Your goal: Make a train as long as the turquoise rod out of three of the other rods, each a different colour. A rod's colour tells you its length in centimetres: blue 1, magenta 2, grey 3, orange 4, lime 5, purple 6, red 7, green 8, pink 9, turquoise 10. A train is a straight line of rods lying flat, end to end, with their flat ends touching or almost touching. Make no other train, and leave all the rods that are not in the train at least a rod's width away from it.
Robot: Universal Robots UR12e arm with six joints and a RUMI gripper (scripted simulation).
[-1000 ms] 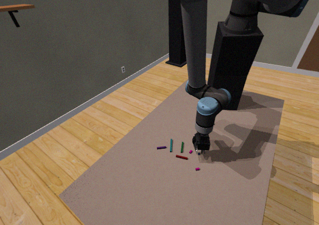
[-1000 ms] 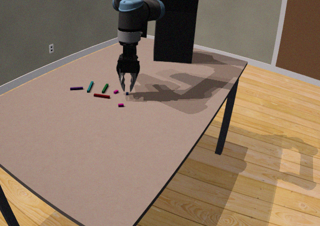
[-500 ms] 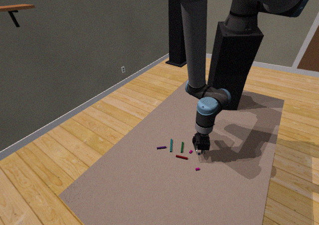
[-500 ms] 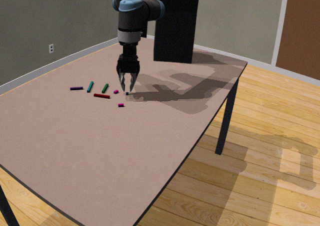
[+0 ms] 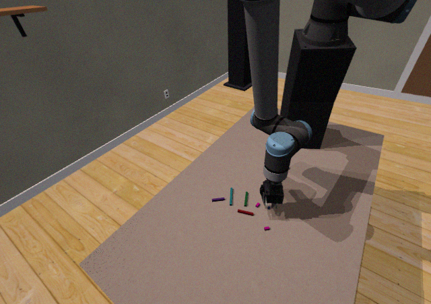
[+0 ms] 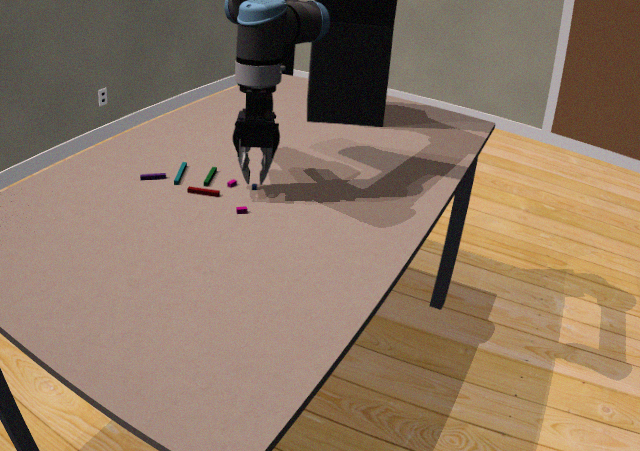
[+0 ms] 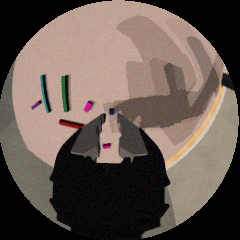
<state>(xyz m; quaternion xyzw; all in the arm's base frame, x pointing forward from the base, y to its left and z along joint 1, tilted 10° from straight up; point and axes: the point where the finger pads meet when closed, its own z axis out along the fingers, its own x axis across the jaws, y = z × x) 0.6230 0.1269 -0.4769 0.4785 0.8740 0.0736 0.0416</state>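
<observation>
Evidently hovers low over the work, with the gripper pointing down, fingertips parted by only a narrow gap and nothing gripped between. Seems set that narrow to suit the small blue rod, lying on the table just below the tips, and to spare the neighbours a wide sweep.

Counts best as 7 + 2 + 1 = 10: red rod, either magenta rod, then blue. Shows no train yet, with red lying apart from the near magenta rod, itself askew, and from the front magenta rod. Probably suits red to serve as anchor, being longest of the 3 and hardest to turn neatly.

Leaves the turquoise rod as the measure, roughly alongside the green rod, with the purple rod off at the far side. Calls for care around green, close to red, and around whichever magenta stays spare. Needs a square, centred pinch next; risks tipping or skewing so short a block otherwise.
</observation>
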